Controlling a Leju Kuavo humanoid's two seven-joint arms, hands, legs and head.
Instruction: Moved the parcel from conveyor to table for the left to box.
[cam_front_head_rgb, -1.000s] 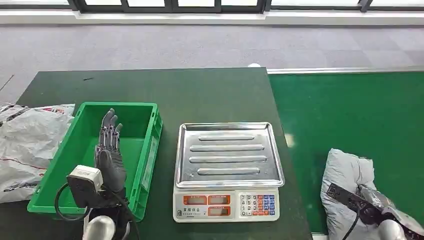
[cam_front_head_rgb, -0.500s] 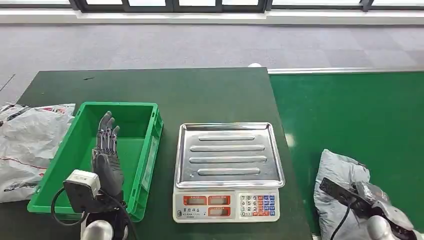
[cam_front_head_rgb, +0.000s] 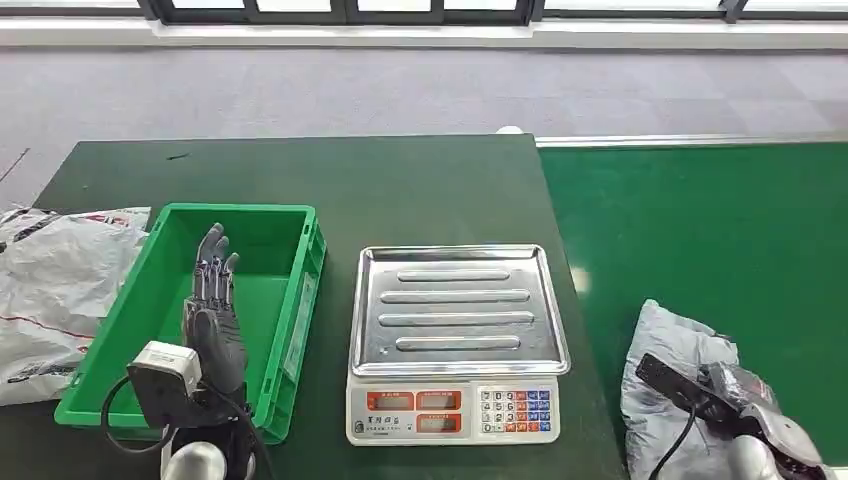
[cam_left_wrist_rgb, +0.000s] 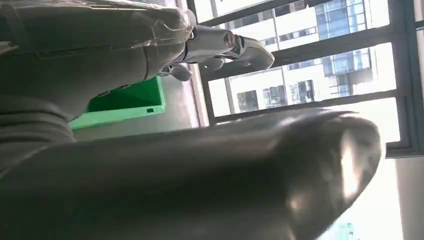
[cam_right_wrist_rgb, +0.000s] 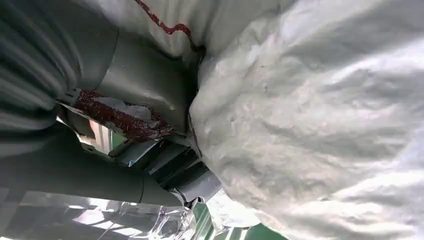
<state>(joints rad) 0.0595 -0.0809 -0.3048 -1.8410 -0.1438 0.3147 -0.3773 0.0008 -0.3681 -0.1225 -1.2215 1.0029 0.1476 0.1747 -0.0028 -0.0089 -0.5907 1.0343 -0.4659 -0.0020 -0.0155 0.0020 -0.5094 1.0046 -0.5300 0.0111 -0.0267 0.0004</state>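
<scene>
A dark green bench (cam_front_head_rgb: 420, 190) is seen on grey carpet below windows, with the green conveyor (cam_front_head_rgb: 700, 230) adjoining. The grey parcel (cam_front_head_rgb: 672, 385) is gripped on the conveyor by the right hand (cam_front_head_rgb: 745, 400), shifted slightly bench-ward since earlier. The left hand (cam_front_head_rgb: 212, 310) is held above the green box (cam_front_head_rgb: 290, 300), fingers apart.
</scene>
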